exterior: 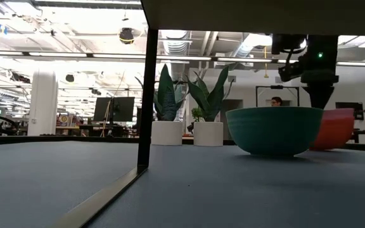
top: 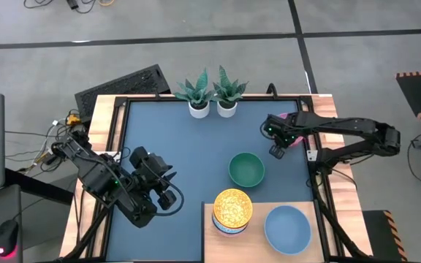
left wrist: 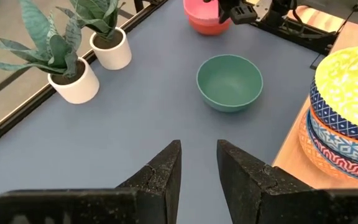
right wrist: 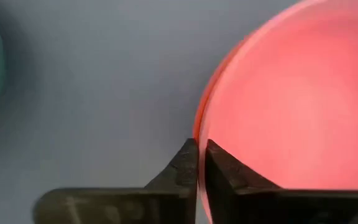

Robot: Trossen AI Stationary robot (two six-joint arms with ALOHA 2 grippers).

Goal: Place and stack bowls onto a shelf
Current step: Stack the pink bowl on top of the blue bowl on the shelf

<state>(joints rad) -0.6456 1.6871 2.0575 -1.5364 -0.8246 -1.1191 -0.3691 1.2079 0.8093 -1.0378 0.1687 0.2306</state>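
Right gripper (right wrist: 199, 155) clamped on the pink bowl's (right wrist: 291, 106) rim at far right, green bowl (top: 246, 169) mid-table, yellow-topped patterned stack (top: 232, 210) and grey-blue bowl (top: 287, 228) on the near shelf (top: 258, 241); left gripper (left wrist: 197, 165) apart, near left.

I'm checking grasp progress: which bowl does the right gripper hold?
The pink bowl, its rim pinched by the right gripper. The green bowl sits free on the table.

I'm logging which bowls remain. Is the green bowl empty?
Empty: the green bowl shows only its bare inside, upright on the table.
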